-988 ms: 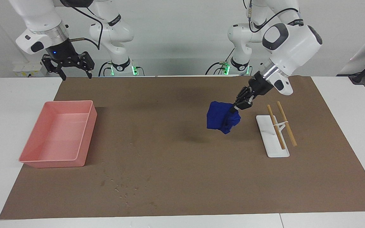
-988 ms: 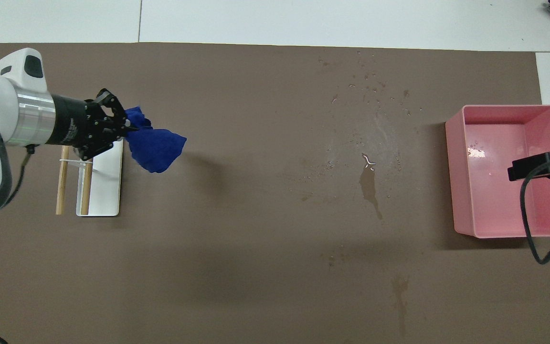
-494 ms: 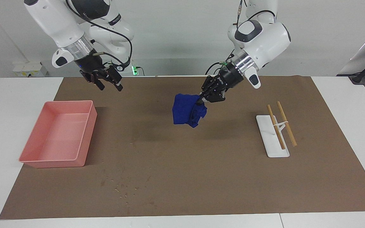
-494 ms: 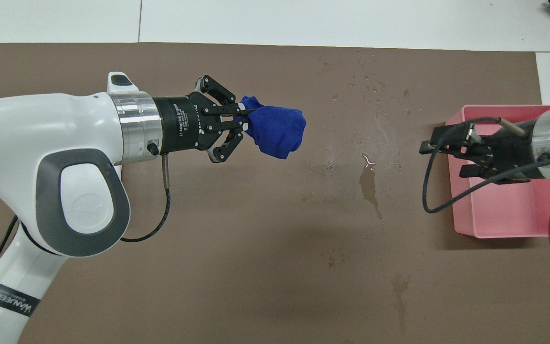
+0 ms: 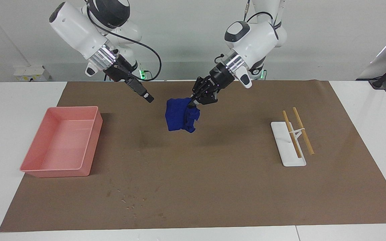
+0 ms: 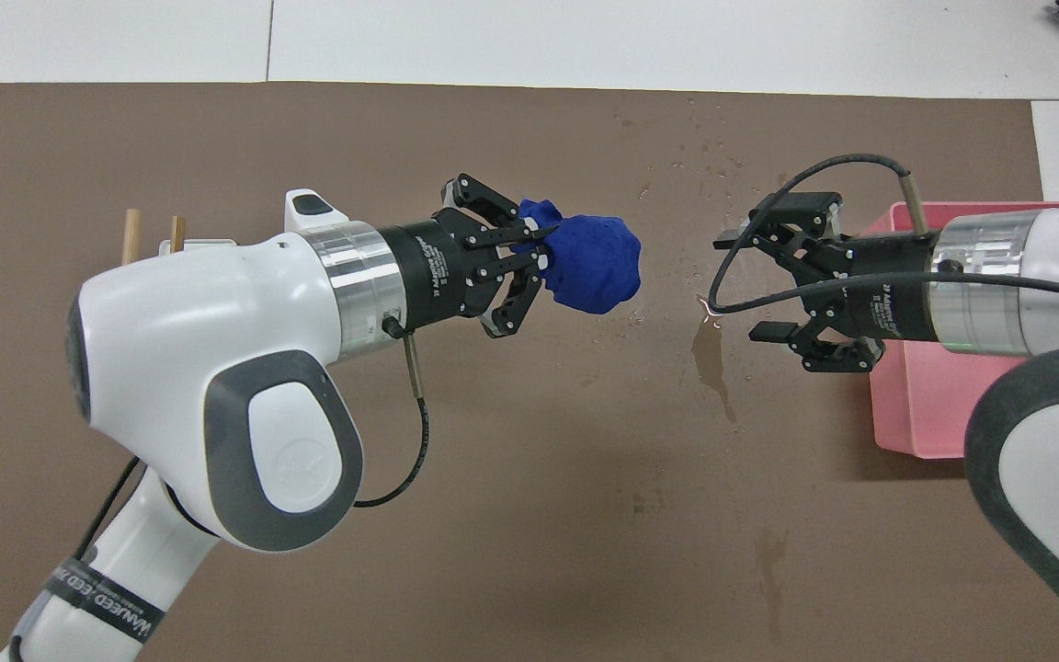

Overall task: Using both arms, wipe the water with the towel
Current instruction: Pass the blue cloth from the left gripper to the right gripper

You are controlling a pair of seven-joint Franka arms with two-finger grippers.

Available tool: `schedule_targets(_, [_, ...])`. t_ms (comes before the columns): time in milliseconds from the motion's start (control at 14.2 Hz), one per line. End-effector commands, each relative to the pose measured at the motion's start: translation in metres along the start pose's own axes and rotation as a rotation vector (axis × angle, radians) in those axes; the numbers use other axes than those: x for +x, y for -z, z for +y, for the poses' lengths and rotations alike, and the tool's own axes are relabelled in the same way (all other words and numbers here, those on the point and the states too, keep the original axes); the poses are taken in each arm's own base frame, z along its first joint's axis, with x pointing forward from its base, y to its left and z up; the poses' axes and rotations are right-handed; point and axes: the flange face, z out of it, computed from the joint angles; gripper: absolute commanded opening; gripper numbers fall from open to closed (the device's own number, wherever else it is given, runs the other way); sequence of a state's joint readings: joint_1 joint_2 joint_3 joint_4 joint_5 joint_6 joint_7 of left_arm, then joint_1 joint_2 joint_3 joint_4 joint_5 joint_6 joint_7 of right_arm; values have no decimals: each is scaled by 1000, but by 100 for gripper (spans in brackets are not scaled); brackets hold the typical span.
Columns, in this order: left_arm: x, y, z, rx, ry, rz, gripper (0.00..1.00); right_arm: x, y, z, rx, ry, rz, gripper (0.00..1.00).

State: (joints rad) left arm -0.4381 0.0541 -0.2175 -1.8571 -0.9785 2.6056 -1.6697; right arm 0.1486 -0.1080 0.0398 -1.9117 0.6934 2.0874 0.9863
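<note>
A bunched navy-blue towel (image 5: 179, 118) (image 6: 596, 265) hangs in the air over the middle of the brown mat (image 5: 213, 180). My left gripper (image 5: 193, 104) (image 6: 536, 245) is shut on its upper corner. My right gripper (image 5: 148, 98) (image 6: 745, 287) is raised and open, with nothing in it. It hovers over the mat between the towel and the pink tray, a short gap from the cloth. The water (image 5: 129, 201) (image 6: 711, 357) lies as small droplets and a thin streak on the mat, farther from the robots than the towel.
A pink tray (image 5: 59, 173) (image 6: 925, 428) stands toward the right arm's end of the mat. A white tray (image 5: 288, 157) with two wooden sticks (image 5: 303, 134) (image 6: 130, 232) lies toward the left arm's end.
My left gripper has carried the towel from beside the white tray to over the mat's middle. My right arm has swung out from above the pink tray's near corner toward the towel.
</note>
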Motion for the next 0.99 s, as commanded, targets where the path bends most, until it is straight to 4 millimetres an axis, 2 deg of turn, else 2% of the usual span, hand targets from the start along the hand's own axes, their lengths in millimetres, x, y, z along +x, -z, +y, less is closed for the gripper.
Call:
schedule_targets(0, [-15,-5,-22,-6,12,-26,0,-7,-9,4,51,-79,-7,100])
schedule_targets(141, [-18,-7,-25,-7,33,-29,0,0,-18,2,81,-117,-24,100])
schedule_targets(212, [-21,-5,-26,-20,32,-35,0,-9,-29,2,74,-104,-28,100])
schedule_targets(353, [-33,-10,-40,-34,19,-49,0,-10,-45,12,63,-94,-17,100])
schedule_targets(494, [-44,-18,-60,-6,7,-58,0,-9,-52,18,49,-78,-20,100])
schedule_targets(776, [-43,-21,-73,10,1,-50,0,-13,-64,30,16,-41,-30,98])
schedule_targets(918, [-39,-25,-84,4,-4,-40,0,-8,-60,29,17,-10,-30,70])
